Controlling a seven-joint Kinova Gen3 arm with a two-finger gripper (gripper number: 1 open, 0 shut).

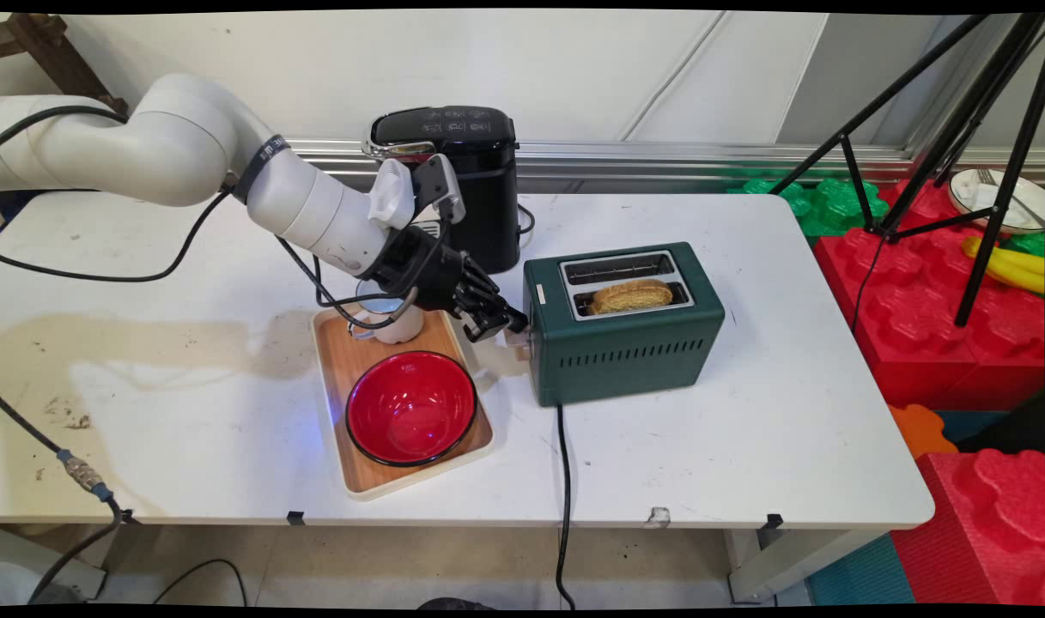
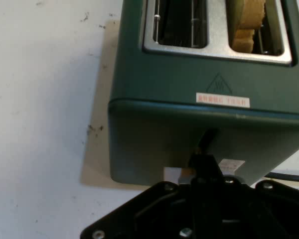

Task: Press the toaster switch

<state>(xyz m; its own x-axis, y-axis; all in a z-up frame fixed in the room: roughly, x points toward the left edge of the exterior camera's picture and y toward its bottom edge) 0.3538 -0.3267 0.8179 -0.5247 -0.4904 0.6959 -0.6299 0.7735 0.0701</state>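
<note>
While the closed claw [image 1: 503, 326] is being pressed onto the lever [image 2: 182, 174] at the left end of the rigid, heavy-looking green toaster [image 1: 634, 352], bread [image 1: 631, 295] is being held in its near slot.

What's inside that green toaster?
The toaster holds one slice of bread in its nearer slot; the far slot looks empty. The bread's lower part is hidden.

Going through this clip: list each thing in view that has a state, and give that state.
Gripper: at the toaster's lever end.
Toaster: near slot holds bread, far slot empty.
Bread: top showing above the slot.
Bowl: upright, empty, on the tray.
Cup: on the tray, partly hidden.
Coffee machine: lid closed.
</note>
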